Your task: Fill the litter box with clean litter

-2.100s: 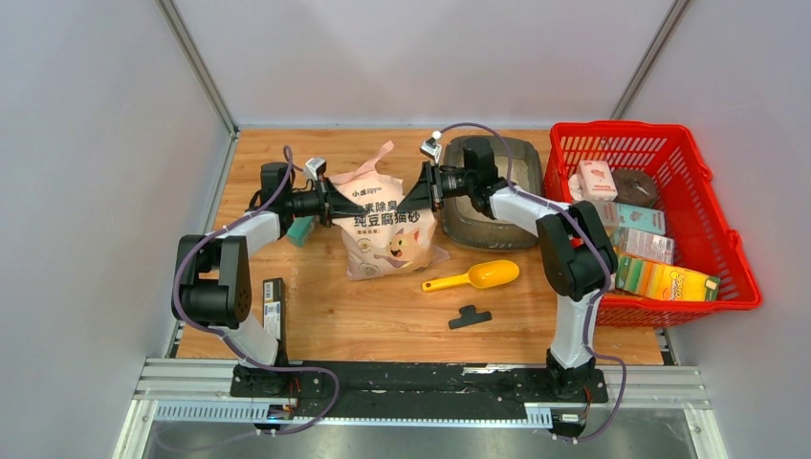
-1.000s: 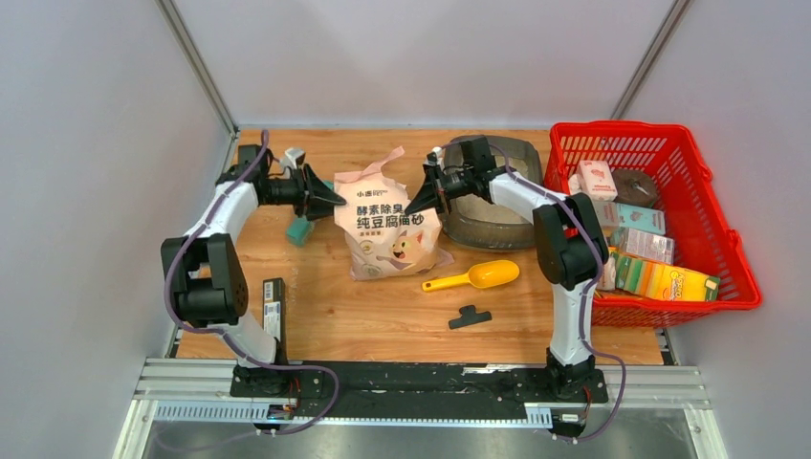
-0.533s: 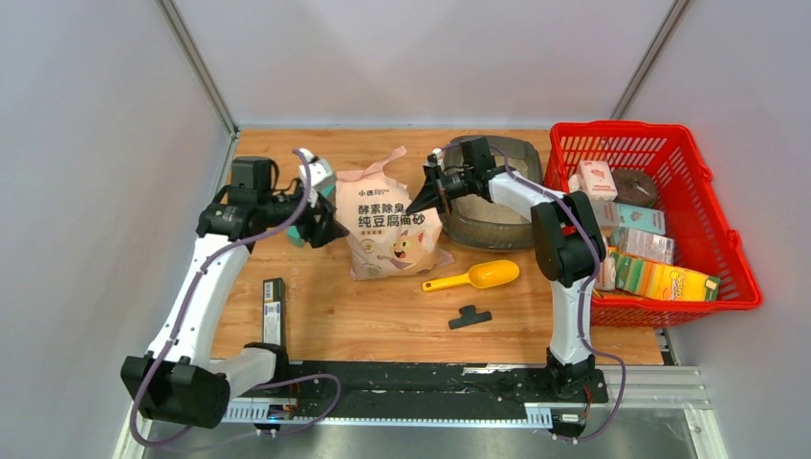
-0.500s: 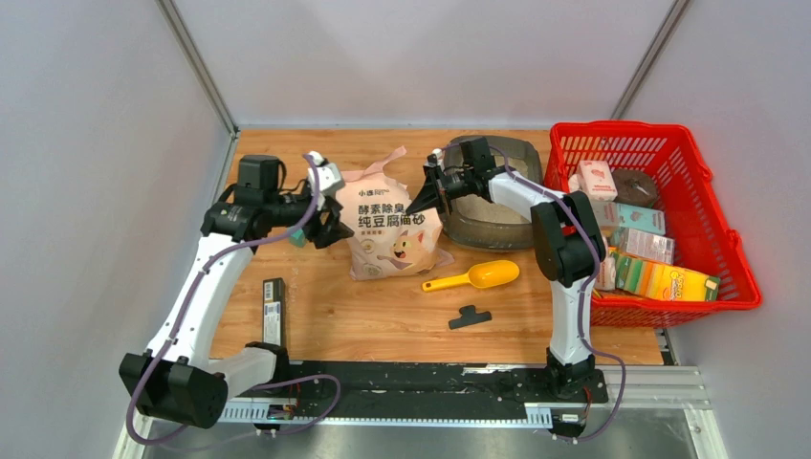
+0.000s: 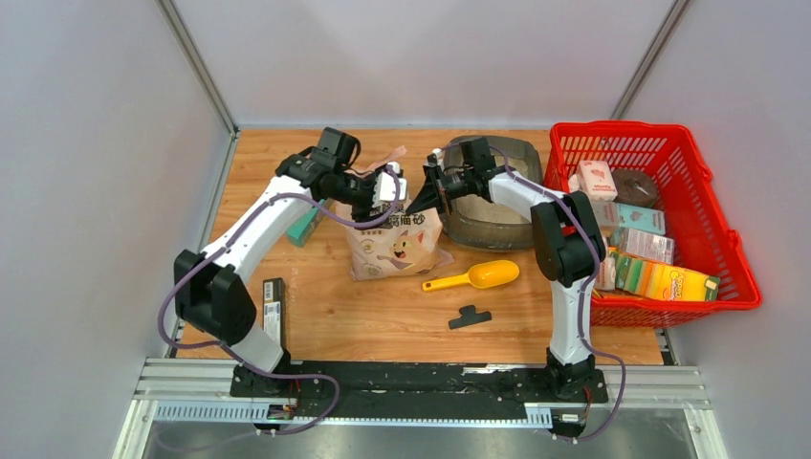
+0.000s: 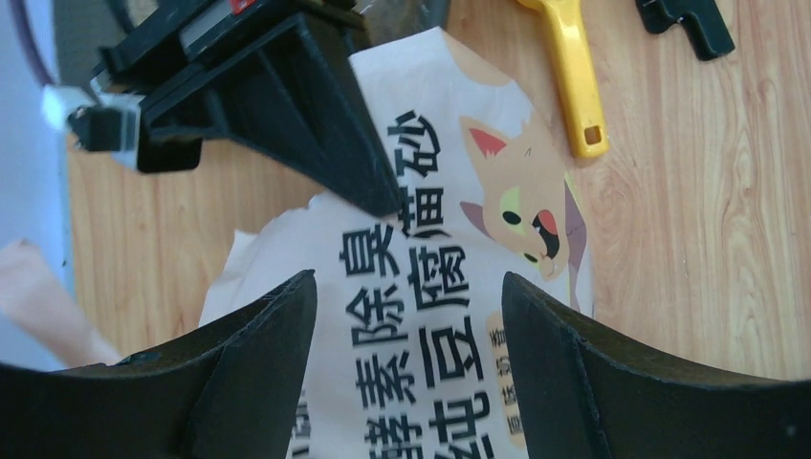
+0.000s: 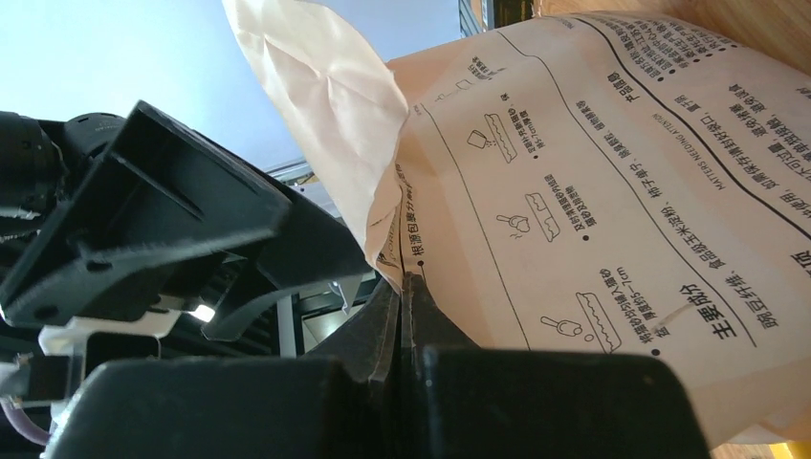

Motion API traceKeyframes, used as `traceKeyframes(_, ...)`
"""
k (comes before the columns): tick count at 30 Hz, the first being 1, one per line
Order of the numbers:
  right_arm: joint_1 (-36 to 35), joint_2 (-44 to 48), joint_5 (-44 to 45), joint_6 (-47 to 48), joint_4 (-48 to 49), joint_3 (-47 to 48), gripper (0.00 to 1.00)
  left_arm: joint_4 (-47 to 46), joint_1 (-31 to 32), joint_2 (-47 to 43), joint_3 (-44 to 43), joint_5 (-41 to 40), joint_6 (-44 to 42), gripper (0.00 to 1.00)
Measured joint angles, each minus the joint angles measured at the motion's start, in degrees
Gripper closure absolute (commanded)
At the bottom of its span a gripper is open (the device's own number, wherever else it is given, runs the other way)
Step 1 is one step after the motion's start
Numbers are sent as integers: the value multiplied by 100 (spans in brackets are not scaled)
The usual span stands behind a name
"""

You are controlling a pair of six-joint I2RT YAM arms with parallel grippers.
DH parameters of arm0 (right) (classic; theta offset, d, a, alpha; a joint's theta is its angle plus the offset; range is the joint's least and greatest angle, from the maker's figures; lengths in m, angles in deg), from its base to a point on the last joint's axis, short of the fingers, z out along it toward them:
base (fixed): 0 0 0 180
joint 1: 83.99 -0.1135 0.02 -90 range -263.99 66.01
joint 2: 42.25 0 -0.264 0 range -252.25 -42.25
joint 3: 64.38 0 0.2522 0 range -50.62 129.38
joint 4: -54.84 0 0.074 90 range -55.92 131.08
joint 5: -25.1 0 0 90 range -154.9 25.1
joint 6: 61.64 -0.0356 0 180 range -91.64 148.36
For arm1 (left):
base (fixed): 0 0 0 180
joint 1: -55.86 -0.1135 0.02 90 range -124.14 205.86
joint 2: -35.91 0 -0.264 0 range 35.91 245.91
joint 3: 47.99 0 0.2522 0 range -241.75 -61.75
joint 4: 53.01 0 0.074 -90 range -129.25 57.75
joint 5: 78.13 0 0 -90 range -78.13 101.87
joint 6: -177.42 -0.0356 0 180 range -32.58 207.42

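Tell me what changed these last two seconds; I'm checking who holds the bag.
The left gripper came off the left edge of the bag, drew back left, then swung over its top, jaws now open above it. The right gripper kept its jaws pinched on the upper right edge. Bag, yellow scoop, litter box and red basket stayed put.

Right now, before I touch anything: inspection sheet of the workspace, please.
Surface: wooden table, no spills seen.
Job's things: litter box at the back, contents hidden; clean litter, nothing seen.
Clutter: litter bag, torn top; yellow scoop; black clip; red basket of boxes.
Grippers: left gripper open above the bag; right gripper shut on the bag's top edge.
Cables: purple cable on each arm, no snag seen.
Surroundings: grey walls.
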Motion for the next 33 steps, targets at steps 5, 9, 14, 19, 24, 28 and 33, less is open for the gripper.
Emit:
traceKeyframes(5,-4,0,-7,-2,9,-2,100,208,236,455,-229,-114,-354,22)
traceKeyframes(9,-4,0,-4,-4,20,-2,100,258,260,514,-227,-291,-520,22)
traceKeyframes(14,-2,0,-4,-7,22,-2,100,33,260,511,-31,-575,-719,26)
traceKeyframes(19,-2,0,4,-26,22,-2,100,-153,260,511,247,-634,-874,37)
traceKeyframes(24,4,0,26,-22,-9,-2,100,-321,271,511,334,-643,-723,46)
traceKeyframes(28,39,0,28,2,-138,-2,100,-350,278,505,334,-697,-468,49)
traceKeyframes(33,48,0,26,68,-417,-9,100,-330,286,501,354,-667,-380,54)
